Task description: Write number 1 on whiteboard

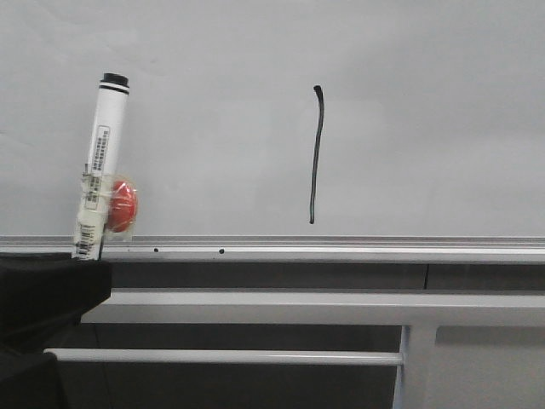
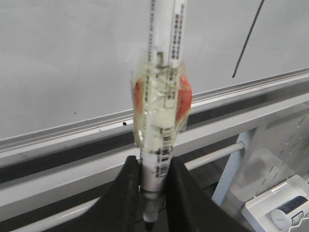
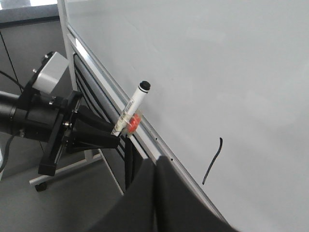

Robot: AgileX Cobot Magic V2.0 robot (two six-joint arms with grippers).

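Whiteboard: the whiteboard [image 1: 213, 102] fills the upper part of the front view, white and glossy, with a silver bottom rail [image 1: 341, 250] that shows two small dark holes.
Number 1: the number 1 [image 1: 316, 153] is a thin black stroke on the whiteboard, nearly upright and slightly curved, with a small hook at its top; its lower end stops just above the bottom rail, well to the right of the marker.
Marker: a white marker [image 1: 104, 153] with a black end at its top leans slightly in front of the whiteboard's lower left part; clear tape binds a red piece [image 1: 122, 206] to its barrel just above the rail.
Left claw: the left claw [image 2: 153, 193] has its two black fingers pressed against the lower barrel of the marker, pinching it.
Right claw: the right claw [image 3: 155, 193] shows two dark fingers lying close together with only a thin seam between them and nothing held.
Frame: grey metal bars [image 1: 298, 307] run below the rail.
Below the whiteboard: a white box [image 2: 280, 208] sits low beside a frame post in the left wrist view.
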